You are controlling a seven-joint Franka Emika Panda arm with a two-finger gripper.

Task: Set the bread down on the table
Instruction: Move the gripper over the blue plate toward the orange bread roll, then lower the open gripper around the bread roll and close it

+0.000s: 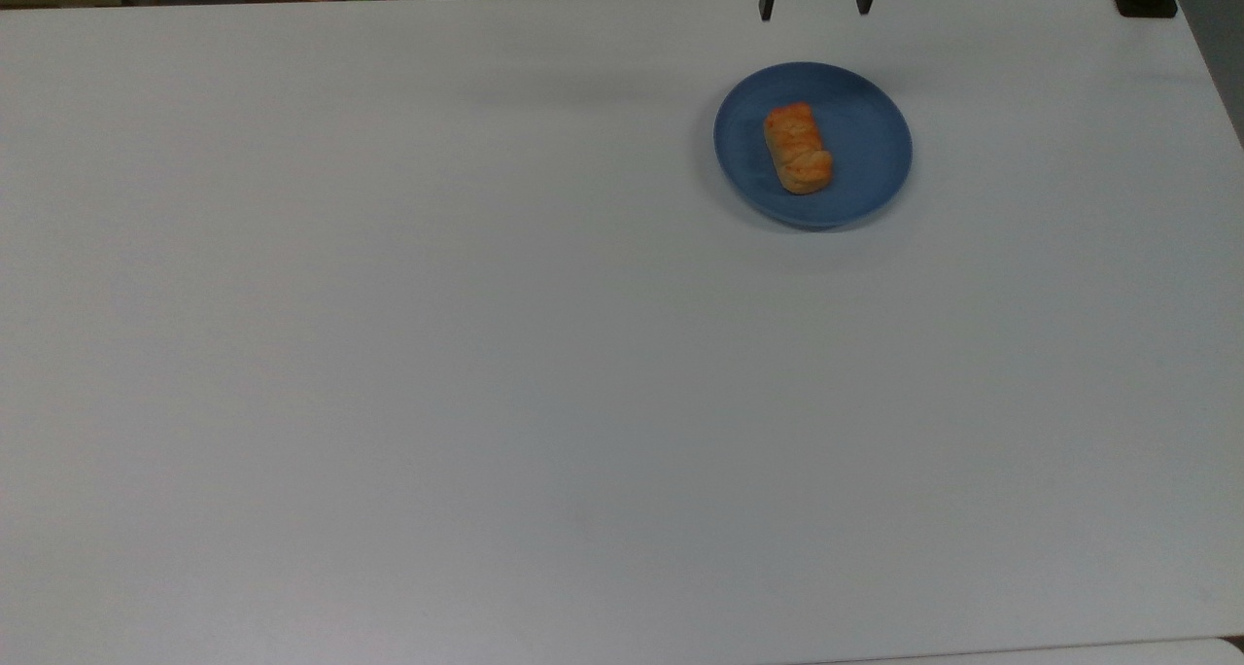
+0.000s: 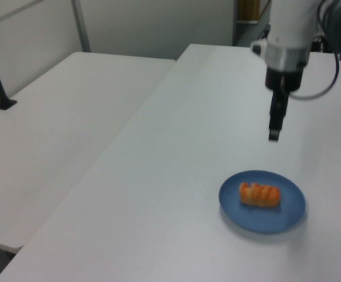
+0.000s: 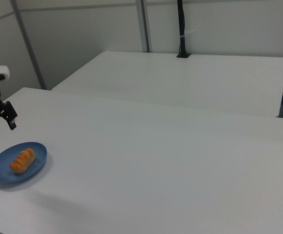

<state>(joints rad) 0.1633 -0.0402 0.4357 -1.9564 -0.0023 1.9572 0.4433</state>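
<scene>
Bread (image 1: 798, 148): on blue plate (image 1: 865, 140), long axis running top-to-bottom in the top view. Your gripper (image 1: 813, 2), fingers spread and empty, hangs beyond the plate's upper rim.

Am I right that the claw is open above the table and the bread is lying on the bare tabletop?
Not quite. The claw is open above the table, but the bread is lying on the blue plate, not the bare tabletop; the top view shows it.
</scene>
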